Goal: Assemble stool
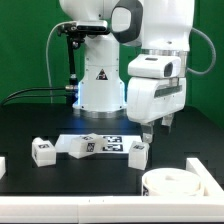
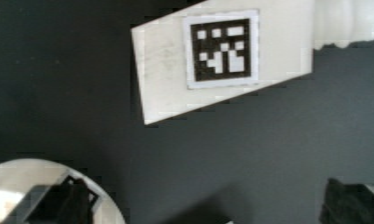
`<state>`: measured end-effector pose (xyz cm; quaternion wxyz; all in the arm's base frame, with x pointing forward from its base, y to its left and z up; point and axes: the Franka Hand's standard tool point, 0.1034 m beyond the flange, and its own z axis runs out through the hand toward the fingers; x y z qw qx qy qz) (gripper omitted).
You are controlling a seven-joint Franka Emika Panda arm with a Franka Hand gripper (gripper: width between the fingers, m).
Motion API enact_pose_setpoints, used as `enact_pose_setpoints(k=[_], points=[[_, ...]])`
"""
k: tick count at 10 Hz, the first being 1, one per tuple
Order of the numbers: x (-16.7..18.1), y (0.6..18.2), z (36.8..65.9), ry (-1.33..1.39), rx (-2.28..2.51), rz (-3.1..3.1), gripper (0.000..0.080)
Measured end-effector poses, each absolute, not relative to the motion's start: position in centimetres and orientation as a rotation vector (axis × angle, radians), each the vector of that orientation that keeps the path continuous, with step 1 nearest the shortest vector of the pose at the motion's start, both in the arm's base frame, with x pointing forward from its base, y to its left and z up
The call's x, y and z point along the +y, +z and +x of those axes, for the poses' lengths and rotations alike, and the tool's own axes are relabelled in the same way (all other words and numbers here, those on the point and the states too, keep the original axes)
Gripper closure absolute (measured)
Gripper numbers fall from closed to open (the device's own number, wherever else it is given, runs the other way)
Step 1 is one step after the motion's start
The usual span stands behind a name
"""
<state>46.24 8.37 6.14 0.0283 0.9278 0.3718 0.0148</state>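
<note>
One round white seat (image 1: pixel 180 183) lies on the black table (image 1: pixel 30 190), at the exterior view's lower right. First leg (image 1: pixel 42 150) lies left of the marker board (image 1: pixel 100 143), second leg (image 1: pixel 138 152) at its right end. Gripper (image 1: pixel 150 130) hangs above that end, jaws wide apart, empty. Green backdrop (image 1: pixel 25 50) stands behind.

Black bench (image 1: pixel 30 125) with the marker board (image 1: pixel 96 145) lying flat on it.
The bench was matt black, with a paler strip along its front edge. The marker board, thin and white, lay near the middle of the bench, running lengthwise across the exterior view, and showed several black-and-white square tags on its upper face. In the wrist view a white leg sat skewed against the dark bench (image 2: pixel 95 130), carrying one tag inside a bare white margin. A white bar (image 1: pixel 205 163) lay on the bench at the exterior view's right. Black cables (image 1: pixel 30 94) trailed along the back at the exterior view's left.
</note>
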Motion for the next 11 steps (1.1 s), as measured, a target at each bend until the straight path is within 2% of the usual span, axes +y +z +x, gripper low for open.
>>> enact_pose_setpoints(k=[2,4,7,9,11], points=[[7.7,6.0,46.3,-0.024,0.598,3.057,0.0151],[7.9,6.8,47.7,0.032,0.473,3.091,0.0151],[7.9,6.2,47.1,0.002,0.231,3.145,0.0151],[6.7,4.3,46.0,-0.144,-0.228,3.189,0.0151],[7.3,4.6,46.7,-0.252,-0.401,3.173,0.0151]])
